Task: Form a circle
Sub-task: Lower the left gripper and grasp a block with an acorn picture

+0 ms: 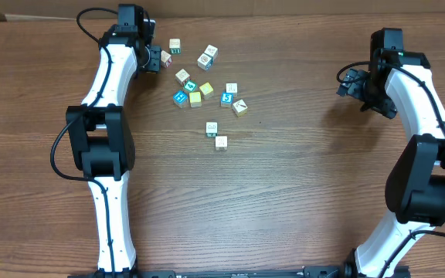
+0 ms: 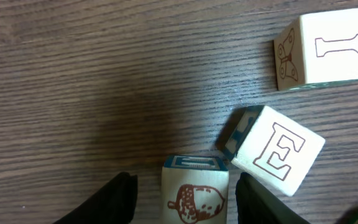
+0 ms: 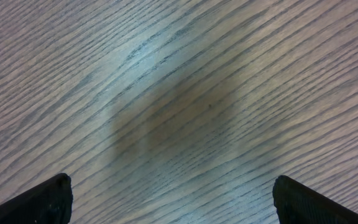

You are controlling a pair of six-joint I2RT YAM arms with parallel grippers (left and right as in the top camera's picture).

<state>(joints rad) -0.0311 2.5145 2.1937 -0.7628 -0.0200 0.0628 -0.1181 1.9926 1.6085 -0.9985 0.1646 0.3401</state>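
Note:
No circle shows in view; small picture cubes [image 1: 195, 98] lie in a loose scatter at the back middle of the table. My left gripper [image 1: 158, 59] is low at the scatter's left edge. In the left wrist view it [image 2: 188, 200] straddles a whitish cube with a brown acorn [image 2: 196, 196]. A narrow gap shows on each side between that cube and the fingers [image 2: 120, 199]. A tilted cube marked E [image 2: 277, 149] lies close to the right finger. My right gripper [image 1: 350, 81] hangs open over bare wood at the right, nothing between its fingers [image 3: 48, 202].
A cube marked I with a butterfly side [image 2: 328, 50] lies further out. Two whitish cubes [image 1: 216, 135] sit apart, nearer the table's middle. Teal and yellow cubes [image 1: 180, 98] are mixed into the scatter. The wooden table [image 1: 300, 193] runs wide to the front.

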